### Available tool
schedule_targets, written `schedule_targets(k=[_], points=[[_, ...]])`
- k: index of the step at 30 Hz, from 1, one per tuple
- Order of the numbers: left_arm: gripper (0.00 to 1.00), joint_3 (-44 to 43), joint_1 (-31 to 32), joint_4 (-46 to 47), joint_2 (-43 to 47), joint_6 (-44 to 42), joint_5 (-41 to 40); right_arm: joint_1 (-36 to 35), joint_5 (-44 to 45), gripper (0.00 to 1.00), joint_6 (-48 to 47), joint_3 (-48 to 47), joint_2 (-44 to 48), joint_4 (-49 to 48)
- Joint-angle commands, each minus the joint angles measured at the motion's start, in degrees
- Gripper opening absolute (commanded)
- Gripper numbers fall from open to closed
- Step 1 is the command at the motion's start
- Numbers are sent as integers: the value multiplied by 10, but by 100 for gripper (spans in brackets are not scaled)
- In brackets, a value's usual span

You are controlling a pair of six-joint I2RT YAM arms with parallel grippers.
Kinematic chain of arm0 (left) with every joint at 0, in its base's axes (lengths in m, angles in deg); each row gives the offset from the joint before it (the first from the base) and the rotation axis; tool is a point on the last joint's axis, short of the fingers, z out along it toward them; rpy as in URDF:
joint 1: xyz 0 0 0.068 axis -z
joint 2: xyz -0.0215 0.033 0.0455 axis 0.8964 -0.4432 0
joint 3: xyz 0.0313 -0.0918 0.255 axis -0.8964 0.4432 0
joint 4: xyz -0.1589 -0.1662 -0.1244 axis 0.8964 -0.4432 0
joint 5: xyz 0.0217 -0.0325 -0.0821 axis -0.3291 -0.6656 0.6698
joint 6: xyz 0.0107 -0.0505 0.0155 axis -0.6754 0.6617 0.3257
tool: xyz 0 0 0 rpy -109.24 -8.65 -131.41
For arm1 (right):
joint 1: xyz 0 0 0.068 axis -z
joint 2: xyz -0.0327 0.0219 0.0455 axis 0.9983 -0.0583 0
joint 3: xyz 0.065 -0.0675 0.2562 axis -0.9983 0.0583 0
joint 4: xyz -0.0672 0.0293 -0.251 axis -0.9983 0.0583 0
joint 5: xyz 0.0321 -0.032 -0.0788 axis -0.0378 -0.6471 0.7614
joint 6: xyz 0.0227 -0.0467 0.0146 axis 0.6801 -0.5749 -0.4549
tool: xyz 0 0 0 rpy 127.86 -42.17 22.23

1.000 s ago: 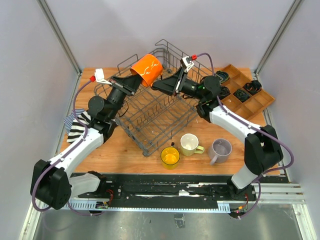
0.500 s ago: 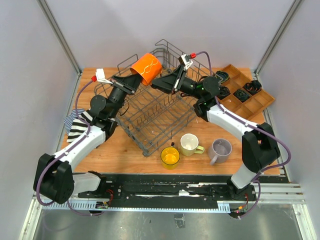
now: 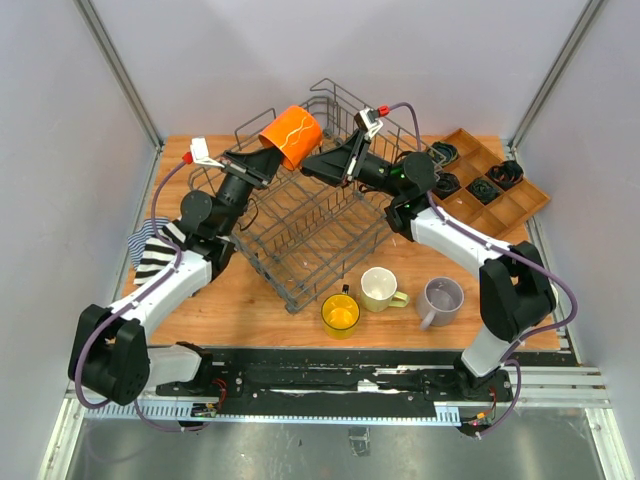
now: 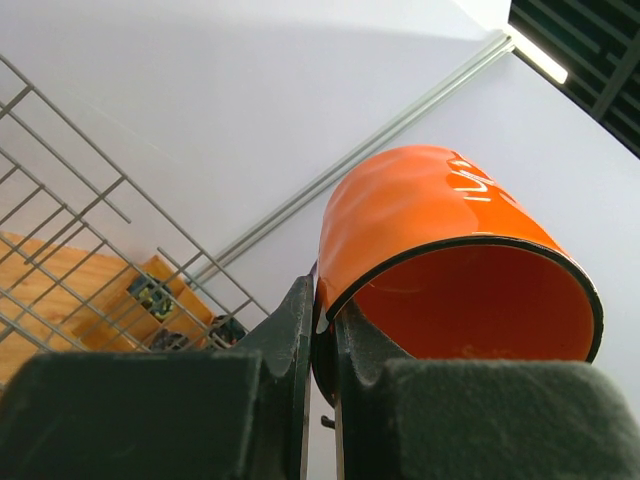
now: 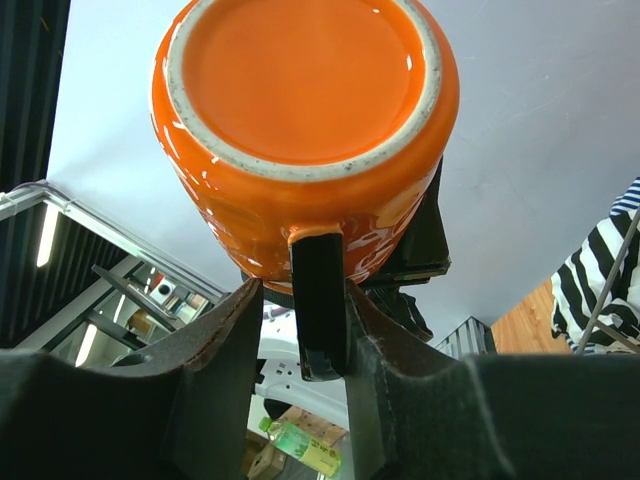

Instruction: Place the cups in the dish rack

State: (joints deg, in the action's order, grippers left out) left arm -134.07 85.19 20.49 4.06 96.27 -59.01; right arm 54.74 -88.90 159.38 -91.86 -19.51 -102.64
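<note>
From my feed, pale grey walls (image 3: 200, 60) enclose the wooden worktop (image 3: 250, 300) on the left, right and far sides, with an aluminium post (image 3: 115, 70) at each far corner. A black rail (image 3: 330, 380) edges the near side, above a dull metal floor (image 3: 300, 450).

Bright, even light; glare on orange mug (image 5: 300, 150); foreground seems slightly soft.

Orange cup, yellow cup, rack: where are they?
Orange cup (image 3: 293, 136), top view, on its side wall.
Yellow cup (image 3: 340, 314), top view, inside its bowl.
Rack (image 3: 305, 232), top view, on its bare wire floor.
</note>
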Motion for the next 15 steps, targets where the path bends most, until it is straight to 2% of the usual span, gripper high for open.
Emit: schedule_targets(k=[1,4,6,9,11,15], points=[[1,-12,-6,56,-5,9,-9,-10,-15,36,5,-21,-4,-33],[0,-16,-7,54,-10,10,-7,-10,-19,31,1,-21,-4,-26],[0,-20,-8,52,-13,10,-4,-10,-26,19,-4,-26,-6,-14],[1,-30,-9,42,-18,7,0,-10,-35,16,-16,-32,-6,8],[0,-37,-9,29,-20,3,1,-11,-44,3,-26,-37,-6,23],[1,-48,-12,13,-19,-15,11,-11,-58,1,-30,-43,-14,24]])
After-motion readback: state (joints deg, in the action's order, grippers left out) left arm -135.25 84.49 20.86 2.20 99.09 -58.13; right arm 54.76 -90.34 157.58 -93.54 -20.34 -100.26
